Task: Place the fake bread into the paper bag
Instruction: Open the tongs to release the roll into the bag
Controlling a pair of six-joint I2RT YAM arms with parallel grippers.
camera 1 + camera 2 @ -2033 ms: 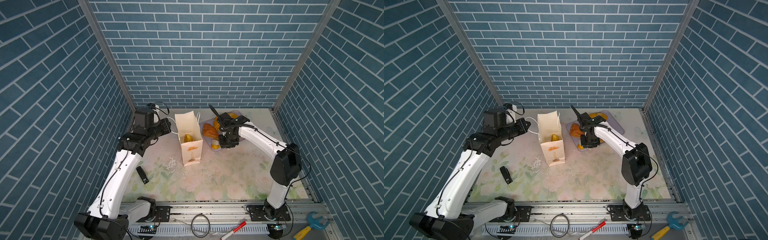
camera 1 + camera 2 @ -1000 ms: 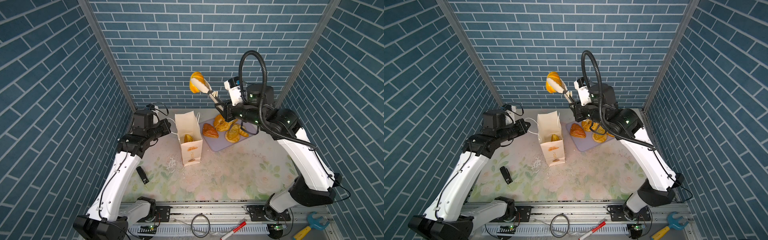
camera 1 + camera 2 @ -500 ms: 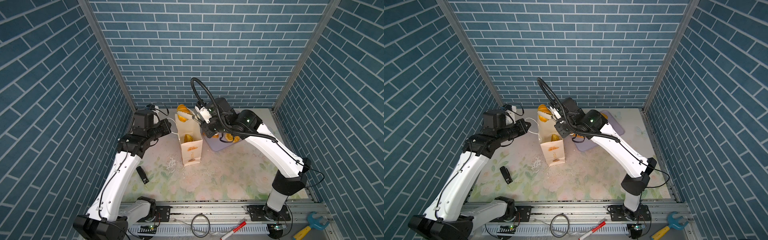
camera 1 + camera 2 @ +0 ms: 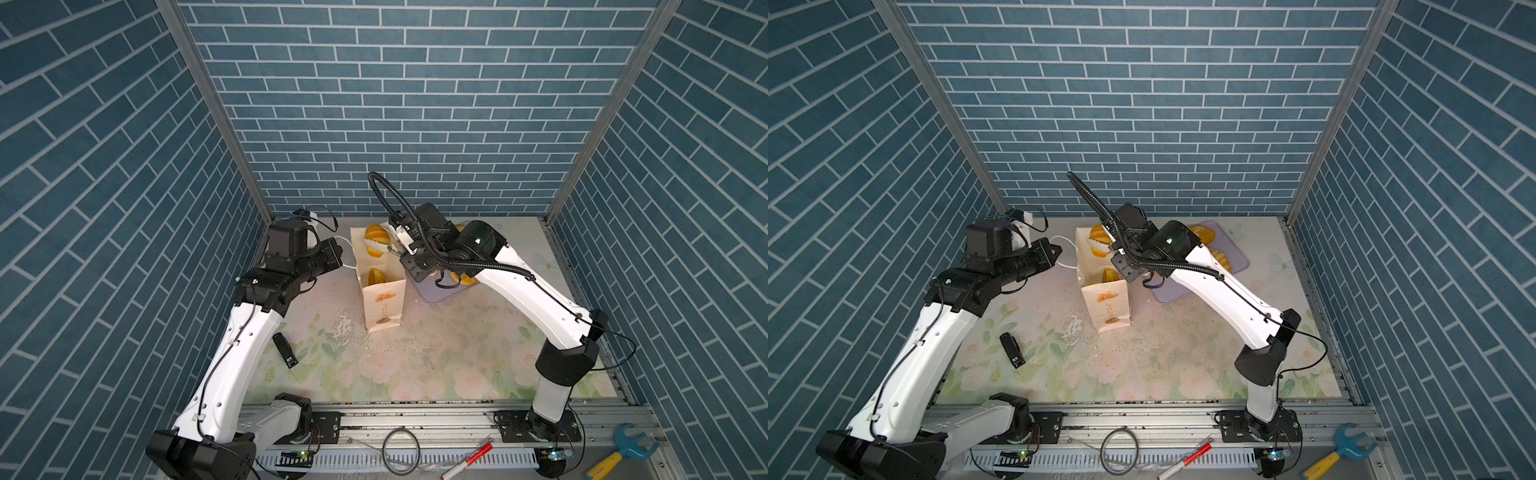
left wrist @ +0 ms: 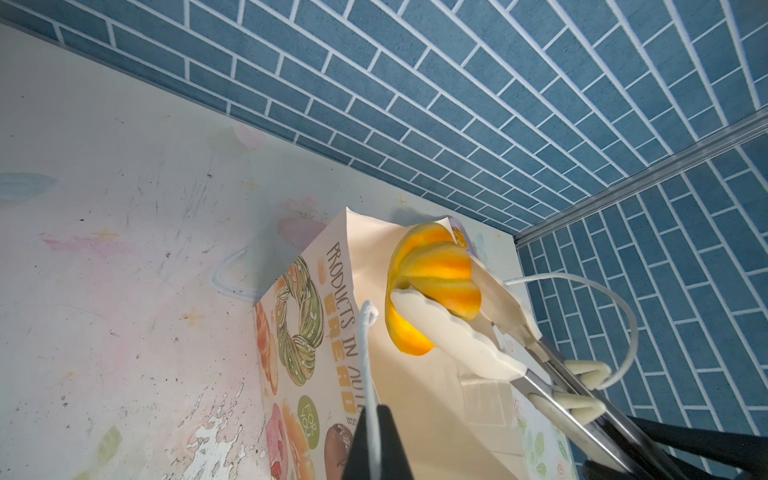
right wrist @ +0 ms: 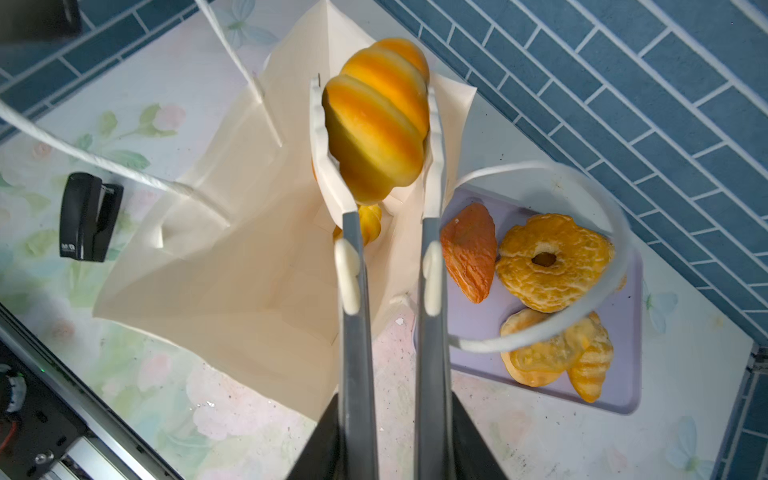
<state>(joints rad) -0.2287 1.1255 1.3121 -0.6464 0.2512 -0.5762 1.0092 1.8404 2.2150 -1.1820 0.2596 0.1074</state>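
Roll [image 6: 378, 120]: a glossy, plump oval with ridged bands of orange and pale yellow. It sits between the two blades of the tongs [image 6: 355, 353] at the open mouth of the bag [image 4: 384, 299], near the bag's back edge.
Tongs: two flat steel arms ending in white scalloped plastic blades, with cream pads partway along each arm.
Bag: tall, cream, matte paper that is creased at the folds. It stands upright on the table [image 4: 415, 365], with a small orange bread print on the front and printed pastries on one side.
Inside the bag: one small golden piece [image 6: 370, 222] lies low down.
Right gripper [image 6: 394, 436]: its black fingers are clamped on the outsides of the steel arms, holding the tongs above the bag.
Left gripper [image 5: 376, 440]: it is pinched fully closed on the bag's white cord handle [image 5: 365, 353] and pulls that cord out from the side of the bag.
Tray [image 6: 623, 374]: smooth and lavender with rounded corners, it lies flat just beside the bag.
On the tray: a crackled golden ring [image 6: 548, 262], a darker brown flaky triangle [image 6: 469, 249], and a ribbed croissant [image 6: 590, 370] beside another golden piece.
Change: a second earlier the tongs held the roll high above the bag, against the brick wall. It now sits at the bag's mouth. The left gripper is where it was.
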